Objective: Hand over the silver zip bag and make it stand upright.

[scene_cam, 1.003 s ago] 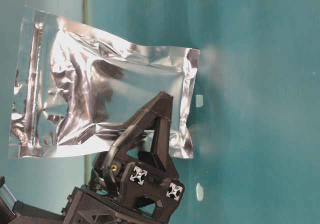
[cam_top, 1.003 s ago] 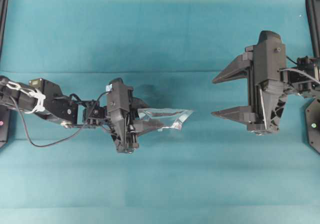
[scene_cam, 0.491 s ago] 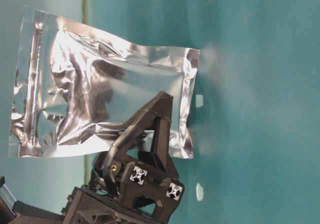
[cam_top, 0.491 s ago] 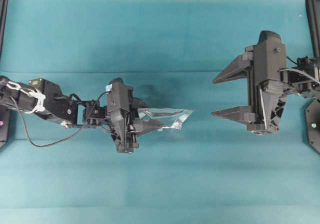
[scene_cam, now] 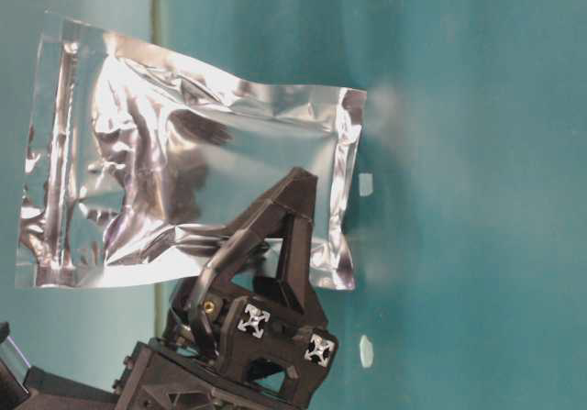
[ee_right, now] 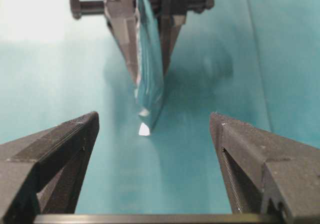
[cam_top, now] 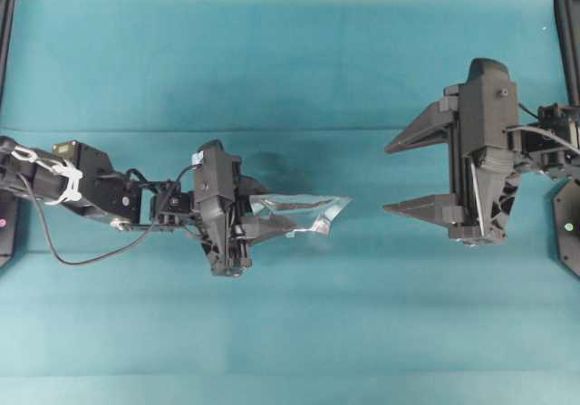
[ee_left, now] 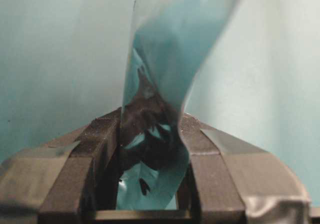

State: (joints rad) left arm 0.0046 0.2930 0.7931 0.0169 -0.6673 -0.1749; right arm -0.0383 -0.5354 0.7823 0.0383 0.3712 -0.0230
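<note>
The silver zip bag [cam_top: 306, 212] hangs edge-on above the teal table, with my left gripper [cam_top: 268, 209] shut on its near end. From table level the crinkled foil bag [scene_cam: 174, 167] lies broadside with its long axis sideways, and a left finger [scene_cam: 292, 210] crosses its lower corner. In the left wrist view the foil [ee_left: 165, 58] rises from between the closed pads of the left gripper [ee_left: 150, 126]. My right gripper [cam_top: 388, 177] stands wide open to the right, apart from the bag. In its own view the right gripper [ee_right: 154, 121] faces the bag's free edge [ee_right: 149, 73].
Teal cloth [cam_top: 290, 332] covers the table. Dark frame posts stand at the far left [cam_top: 4, 24] and far right [cam_top: 569, 24] edges. A black cable [cam_top: 82, 258] loops under the left arm.
</note>
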